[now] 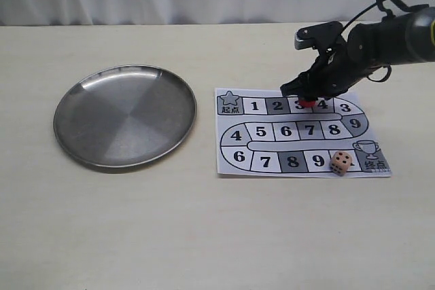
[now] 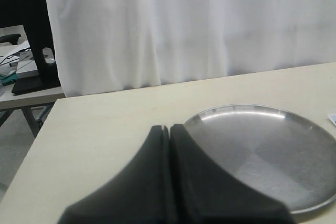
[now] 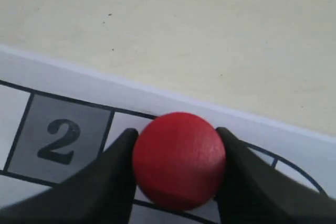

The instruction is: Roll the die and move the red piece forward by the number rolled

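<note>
The red piece (image 1: 308,102) sits over the top row of the paper game board (image 1: 299,134), around squares 3 and 4, and fills the space between both fingers of my right gripper (image 3: 178,156), which is shut on it. From above, its round red top (image 3: 179,158) hides most of the square beside the grey "2" square (image 3: 60,140). The die (image 1: 341,162), a tan cube with dark pips, rests on the board's bottom row near the trophy square (image 1: 368,151). My left gripper (image 2: 169,128) is shut and empty, hovering beside the metal plate (image 2: 273,150).
A round steel plate (image 1: 125,115) lies on the left of the beige table. The board sheet lies right of it. A white curtain runs along the back. Off the table's far left edge, the left wrist view shows a desk with clutter (image 2: 21,61).
</note>
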